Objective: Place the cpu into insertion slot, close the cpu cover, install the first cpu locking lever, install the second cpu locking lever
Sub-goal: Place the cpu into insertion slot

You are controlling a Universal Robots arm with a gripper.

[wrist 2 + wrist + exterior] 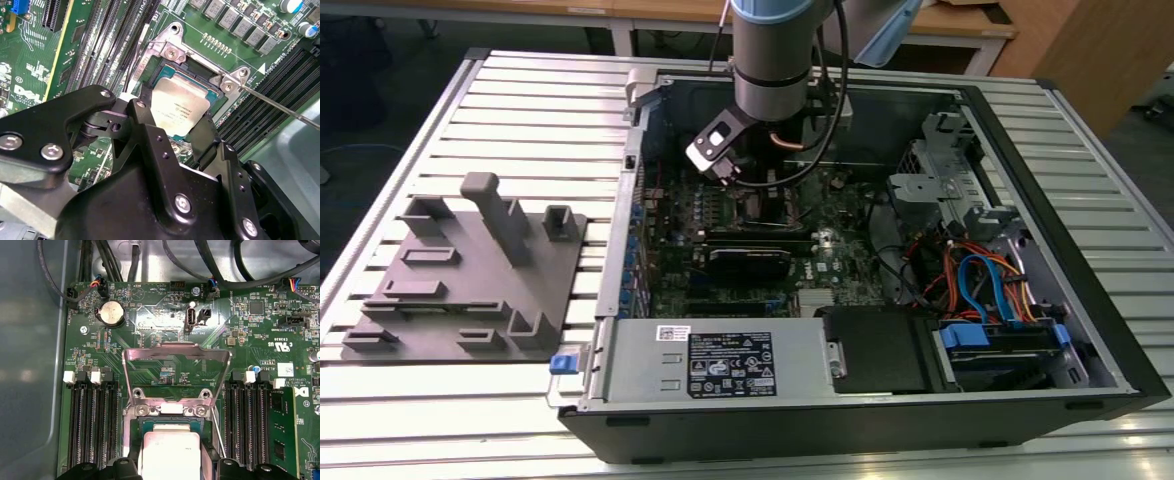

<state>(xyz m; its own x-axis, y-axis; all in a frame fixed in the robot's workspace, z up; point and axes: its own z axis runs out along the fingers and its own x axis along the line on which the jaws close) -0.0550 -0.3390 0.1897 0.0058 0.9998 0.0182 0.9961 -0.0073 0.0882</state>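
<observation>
Between the black fingers [150,132] of the gripper [174,120] sits the cpu [182,105], silvery top facing up, with the jaws pressed against two opposite edges so that they pinch it. The chip is directly over the insertion slot [192,79], whose dark recess shows along the chip's free edge; whether it is fully seated cannot be told. Just beyond the slot the cpu cover [177,352] stands swung up on its hinge, and the green circuit board [250,340] shows through its cut-out window. A thin locking lever [280,104] runs from one corner of the socket frame, angled away from it. Long black memory slots [92,425] flank the socket on both sides, and a coin cell [111,314] sits farther out past the cover. In the exterior view the arm [774,60] comes down from twelve o'clock into the open computer case [1087,330]. Within the case, a silver power supply [707,365] lies at six o'clock and blue and orange cables [981,285] at four o'clock. At nine o'clock of the case, a grey fixture tray [467,270] rests on the slatted table [534,100].
</observation>
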